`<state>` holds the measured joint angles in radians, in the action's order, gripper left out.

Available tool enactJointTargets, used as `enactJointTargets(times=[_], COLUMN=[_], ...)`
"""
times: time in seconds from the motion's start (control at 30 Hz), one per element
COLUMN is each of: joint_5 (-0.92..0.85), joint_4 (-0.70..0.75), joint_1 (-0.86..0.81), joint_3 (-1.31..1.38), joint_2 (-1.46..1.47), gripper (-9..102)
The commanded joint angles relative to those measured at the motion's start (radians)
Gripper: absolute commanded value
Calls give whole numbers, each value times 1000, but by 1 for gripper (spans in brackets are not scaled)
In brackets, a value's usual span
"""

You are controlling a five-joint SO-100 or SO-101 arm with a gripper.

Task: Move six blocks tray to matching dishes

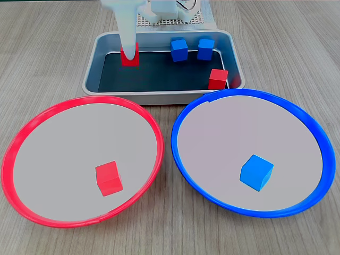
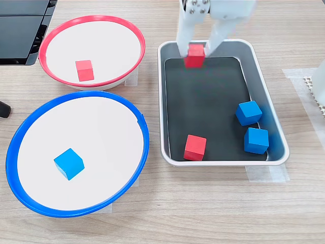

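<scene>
Gripped between the gripper's [image 2: 195, 51] white fingers, a red block [image 2: 194, 55] is held at the tray's [image 2: 169, 101] twelve o'clock end. The block could be dropped if it slips, since only its upper part appears pinched.

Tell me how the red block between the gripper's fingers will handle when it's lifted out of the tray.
The red block looks like a rigid, flat-faced cube, so it should probably hold its shape and not roll. It is small beside the gripper, so it is likely light. Its faces look smooth, so it might slip or twist if the fingers sit off-centre.
</scene>
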<state>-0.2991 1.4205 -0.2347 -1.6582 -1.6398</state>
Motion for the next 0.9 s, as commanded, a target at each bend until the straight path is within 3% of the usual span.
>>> enactJointTargets(times=[0.0, 0.13, 0.3, 0.57, 0.73, 0.87], joint_5=[60, 97, 77, 25, -100, -195], joint_4=[32, -107, -265, -291, -241, -110], joint_1=[51, 71, 58, 11, 6, 18], joint_3=[376, 604, 620, 446, 296, 54], joint_2=[89, 313, 474, 443, 270, 14], gripper=[0, 0, 3, 22, 2, 0])
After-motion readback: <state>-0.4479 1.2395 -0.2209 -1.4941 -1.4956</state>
